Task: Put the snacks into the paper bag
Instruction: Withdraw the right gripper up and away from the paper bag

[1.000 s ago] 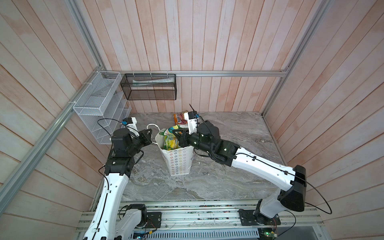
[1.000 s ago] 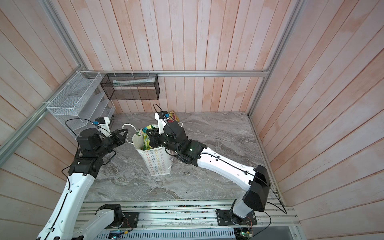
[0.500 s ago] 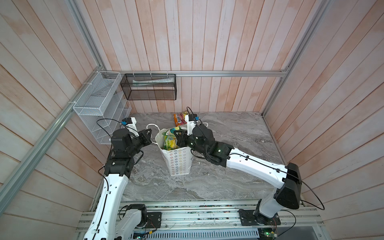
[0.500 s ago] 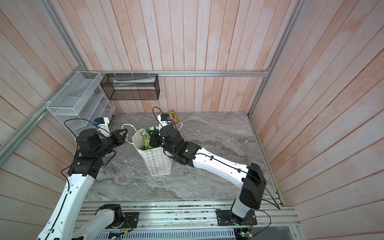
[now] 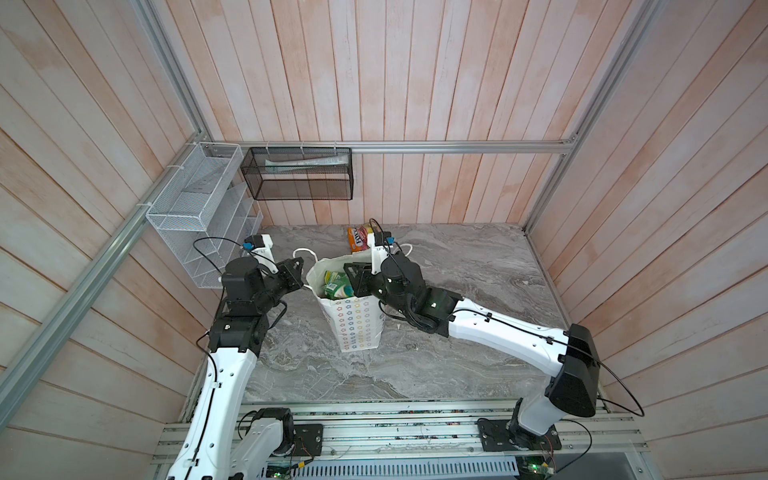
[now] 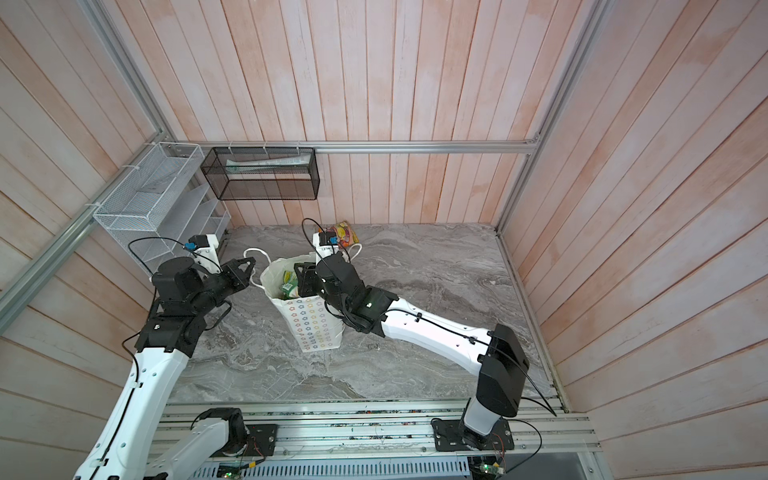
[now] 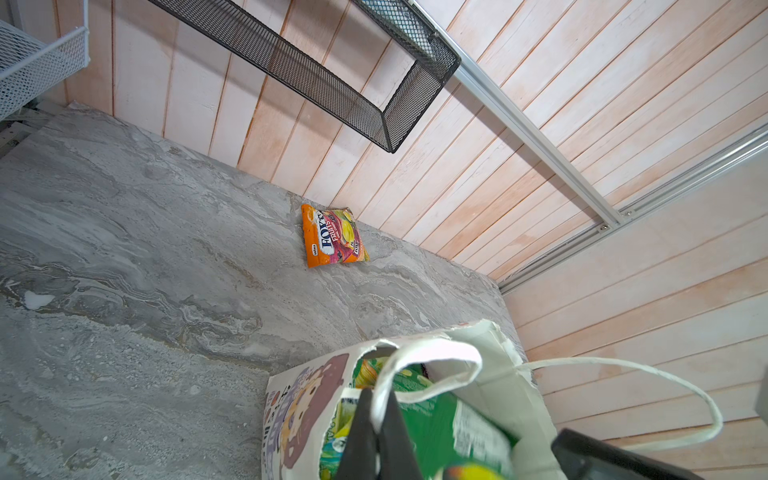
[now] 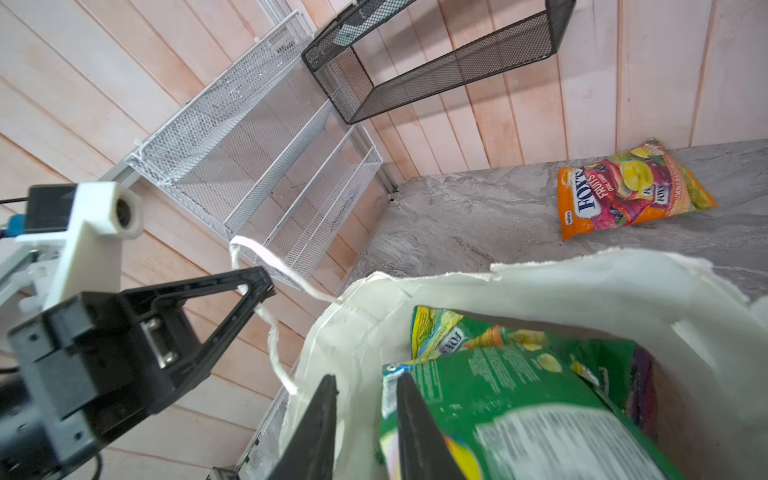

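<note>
In both top views: mid drop-off, right gripper [image 5: 352,279] dipped into the mouth of the paper bag [image 5: 357,328], left gripper [image 5: 301,276] at its cord handle.

In the left wrist view: pressed together on that handle; well beyond the bag, one orange packet [image 7: 333,236].

In the right wrist view: slightly parted, green packet [image 8: 519,399] just beside one finger, inside the bag.

Next, probably: lift clear of the bag, then fetch the orange packet.

left arm [image 5: 226,374] reaches forward, wrist level; i see the left tool [image 8: 259,286] clamped shut on the cord handle of the paper bag [image 5: 357,324]. right arm [image 5: 498,336] stretches in low, right tool [image 8: 365,380] nearly level, jaws a little apart.
</note>
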Tool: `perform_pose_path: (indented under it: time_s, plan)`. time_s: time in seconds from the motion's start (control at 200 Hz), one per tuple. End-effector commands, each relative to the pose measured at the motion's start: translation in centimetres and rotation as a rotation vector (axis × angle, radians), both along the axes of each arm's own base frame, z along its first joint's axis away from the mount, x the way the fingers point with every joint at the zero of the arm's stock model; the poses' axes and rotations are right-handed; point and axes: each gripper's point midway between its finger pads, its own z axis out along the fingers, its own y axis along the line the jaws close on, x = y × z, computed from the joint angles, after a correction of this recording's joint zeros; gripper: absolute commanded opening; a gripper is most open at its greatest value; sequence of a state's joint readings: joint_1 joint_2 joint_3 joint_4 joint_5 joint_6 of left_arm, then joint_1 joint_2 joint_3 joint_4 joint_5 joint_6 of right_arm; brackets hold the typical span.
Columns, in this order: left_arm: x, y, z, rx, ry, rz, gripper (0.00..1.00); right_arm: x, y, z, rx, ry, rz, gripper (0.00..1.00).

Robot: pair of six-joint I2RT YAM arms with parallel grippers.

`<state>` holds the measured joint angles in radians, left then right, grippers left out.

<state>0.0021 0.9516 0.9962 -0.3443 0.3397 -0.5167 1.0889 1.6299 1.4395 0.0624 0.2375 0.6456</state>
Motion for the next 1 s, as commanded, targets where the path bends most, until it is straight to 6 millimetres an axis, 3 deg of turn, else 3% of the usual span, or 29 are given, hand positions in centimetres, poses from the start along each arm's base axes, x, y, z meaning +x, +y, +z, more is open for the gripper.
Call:
perform_pose_path:
  time_s: [0.0,0.215,0.375,0.48,0.76,0.92,0.995]
  plan:
    - [-0.2,0.2,-0.3,0.001,0.003,0.001,0.00,-1.9,-0.9,3.3,0.042,-0.092,-0.009,0.29]
    - [-0.2,0.0,-0.2,-0.004,0.001,-0.006,0.00,-2.0,-3.1,5.5,0.005,-0.136,-0.047,0.38]
    - [-0.2,0.0,-0.2,-0.004,0.003,-0.005,0.00,-1.6,-6.4,8.2,-0.044,-0.194,-0.124,0.57]
    - [-0.3,0.1,0.0,-0.002,-0.001,0.000,0.00,-0.5,-9.0,8.6,-0.065,-0.183,-0.166,0.65]
    - [-0.6,2.9,-0.2,0.051,0.035,0.160,0.00,3.8,-17.5,5.9,0.004,-0.060,-0.273,0.73]
    - [-0.9,3.8,0.2,0.063,0.037,0.205,0.00,7.9,-21.9,2.7,0.083,0.045,-0.323,0.76]
    - [-1.1,4.0,0.4,0.061,0.033,0.212,0.00,9.4,-22.9,1.0,0.136,0.079,-0.323,0.76]
